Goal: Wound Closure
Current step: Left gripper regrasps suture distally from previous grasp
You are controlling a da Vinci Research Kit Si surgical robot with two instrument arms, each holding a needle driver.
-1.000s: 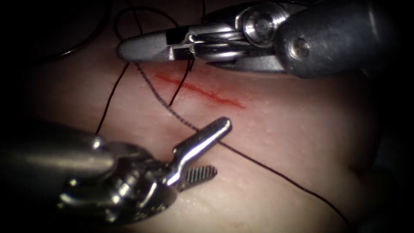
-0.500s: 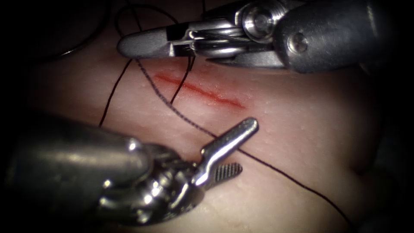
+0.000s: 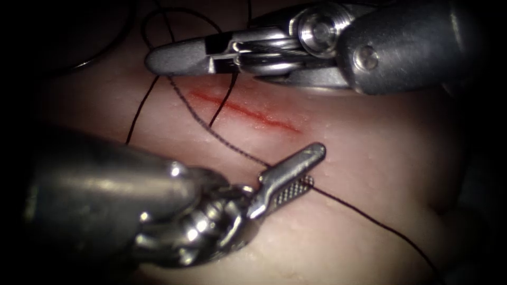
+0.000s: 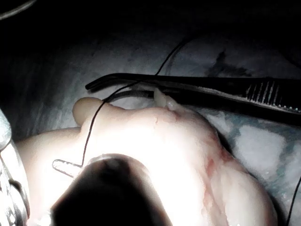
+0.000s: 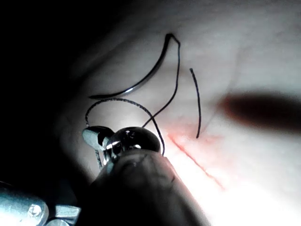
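Note:
The tissue (image 3: 369, 158) bears a thin red cut (image 3: 245, 112). My left tool (image 3: 303, 171) comes in from the lower left. Its jaws stand a narrow gap apart, with the dark thread (image 3: 222, 140) lying between them below the cut. My right tool (image 3: 158, 58) lies across the top, jaws shut and pointing left; strands pass behind it and I cannot tell if it pinches one. The curved needle (image 5: 141, 80) rests free on the tissue beyond the right tool's tip, held by neither tool, with thread (image 5: 176, 75) trailing from its end.
One strand crosses the cut (image 5: 195, 160) and a short thread end (image 5: 197, 101) stands beside it. More thread loops (image 3: 174, 16) lie behind the right tool. A long dark instrument (image 4: 188, 87) lies past the lit tissue mound (image 4: 164, 150).
My left tool has moved right along the thread, and its jaws have narrowed from wide open to a small gap around it. The right tool has barely shifted.

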